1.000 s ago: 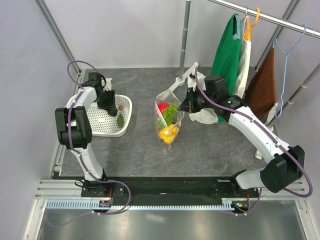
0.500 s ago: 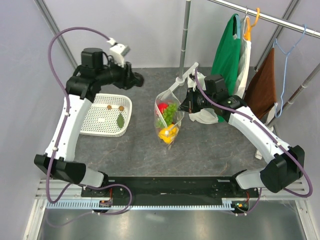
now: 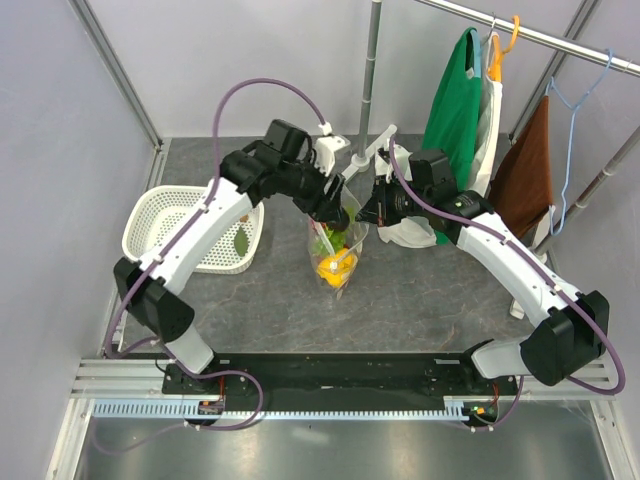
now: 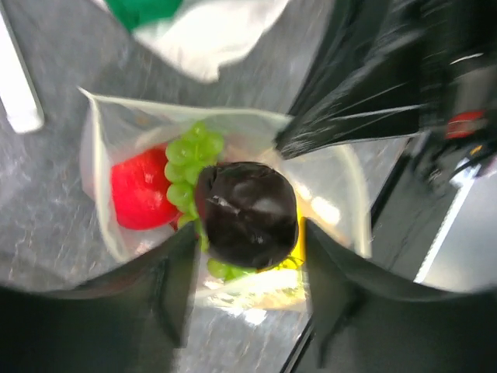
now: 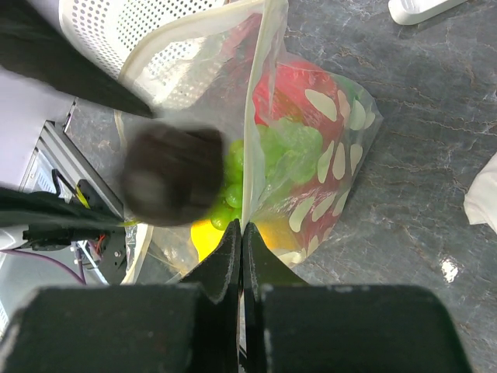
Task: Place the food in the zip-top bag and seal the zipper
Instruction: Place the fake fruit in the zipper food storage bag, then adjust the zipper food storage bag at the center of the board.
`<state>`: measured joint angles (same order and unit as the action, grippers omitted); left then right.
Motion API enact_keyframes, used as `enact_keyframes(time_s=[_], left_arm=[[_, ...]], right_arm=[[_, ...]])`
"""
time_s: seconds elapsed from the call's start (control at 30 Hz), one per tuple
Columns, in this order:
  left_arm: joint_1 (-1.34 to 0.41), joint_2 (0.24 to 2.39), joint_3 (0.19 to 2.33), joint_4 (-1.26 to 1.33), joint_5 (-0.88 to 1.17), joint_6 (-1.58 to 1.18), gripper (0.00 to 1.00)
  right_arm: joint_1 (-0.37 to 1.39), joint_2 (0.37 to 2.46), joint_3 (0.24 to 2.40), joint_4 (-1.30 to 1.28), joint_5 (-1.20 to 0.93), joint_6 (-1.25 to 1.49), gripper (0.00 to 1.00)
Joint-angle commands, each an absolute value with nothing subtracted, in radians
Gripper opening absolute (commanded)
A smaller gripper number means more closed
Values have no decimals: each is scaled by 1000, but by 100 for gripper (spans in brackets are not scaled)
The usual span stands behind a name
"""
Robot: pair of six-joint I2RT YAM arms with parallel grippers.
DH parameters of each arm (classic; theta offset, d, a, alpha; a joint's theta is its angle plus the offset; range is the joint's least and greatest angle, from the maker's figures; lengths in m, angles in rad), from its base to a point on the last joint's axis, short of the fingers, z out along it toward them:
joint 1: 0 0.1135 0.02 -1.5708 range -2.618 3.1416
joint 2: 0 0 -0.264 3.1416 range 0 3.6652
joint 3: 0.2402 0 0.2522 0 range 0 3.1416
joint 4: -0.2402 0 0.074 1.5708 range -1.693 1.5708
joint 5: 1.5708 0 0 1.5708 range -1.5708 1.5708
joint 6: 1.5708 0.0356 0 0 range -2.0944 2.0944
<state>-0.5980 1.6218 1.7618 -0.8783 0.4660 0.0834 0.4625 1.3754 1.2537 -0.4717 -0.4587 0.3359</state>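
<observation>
The zip-top bag (image 5: pixel 351 148) stands near the middle of the table, a bit toward the far edge, with its mouth open to the top. Inside it sit a red fruit (image 4: pixel 140 190), a bunch of green grapes (image 4: pixel 190 155) and a yellow fruit (image 3: pixel 335 265). The zipper (image 5: pixel 255 93) is the pale strip along the mouth, and it is not closed. The right gripper (image 5: pixel 242 229) has its two fingers pressed together on this strip and holds the bag up and open. Right over the mouth is a dark round fruit (image 4: pixel 247 214). The left gripper (image 4: pixel 248 233) has a finger on each side of it and is opening, so I think the fruit is being let go. This is the big change: a second ago the left gripper is down in the white basket (image 3: pixel 150 215) near the left edge, half a second ago it is high up near the far left corner, and now it is over the bag with the fruit. The basket has not moved and still lies flat. So one more piece of food is about to go in. The fingers are opening while the fruit is over the mouth, as otherwise it may hit the rim and roll away. A green leaf (image 3: pixel 240 242) lies in the basket, so more may have to follow before the zipper is shut. A white cloth (image 3: pixel 410 235) lies just beside the right gripper.
</observation>
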Motion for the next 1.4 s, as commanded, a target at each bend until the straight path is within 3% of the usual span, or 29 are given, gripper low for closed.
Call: enact_keyframes(time_s=[0.0,0.07,0.1,0.17,0.27,0.37,0.47,0.73,0.8,0.9,0.93,0.97,1.2,1.37], left_arm=[[-615,1663,1850,-1012,376,156,80],[-554,1622,1870,-1029,522,158,98],[-517,1596,1868,-1022,607,175,100],[-443,1533,1862,-1020,718,222,100],[-437,1509,1853,-1029,563,204,98],[-442,1508,1827,-1040,474,125,88],[-474,1515,1795,-1026,382,89,86],[-517,1615,1815,-1002,313,35,90],[-518,1635,1812,-1003,317,40,83],[-518,1644,1804,-1064,385,83,41],[-518,1643,1805,-1093,402,104,12],[-518,1640,1809,-1118,413,110,2],[-518,1562,1879,-1327,743,163,2],[-503,1476,1743,-1278,804,109,2]], right_arm=[[466,1351,1295,-454,-480,314,0],[466,1351,1295,-454,-483,310,0],[465,1351,1295,-453,-486,308,0],[465,1350,1295,-456,-488,302,0],[465,1351,1295,-454,-488,302,0],[466,1353,1295,-449,-492,305,0],[465,1355,1295,-446,-498,313,0],[466,1351,1295,-430,-532,330,0],[466,1348,1295,-431,-534,330,0],[466,1344,1296,-433,-526,325,0],[465,1344,1299,-439,-523,324,0],[465,1342,1304,-446,-522,318,0],[462,1380,1465,-633,-529,217,0],[463,1494,1575,-732,-561,155,0]])
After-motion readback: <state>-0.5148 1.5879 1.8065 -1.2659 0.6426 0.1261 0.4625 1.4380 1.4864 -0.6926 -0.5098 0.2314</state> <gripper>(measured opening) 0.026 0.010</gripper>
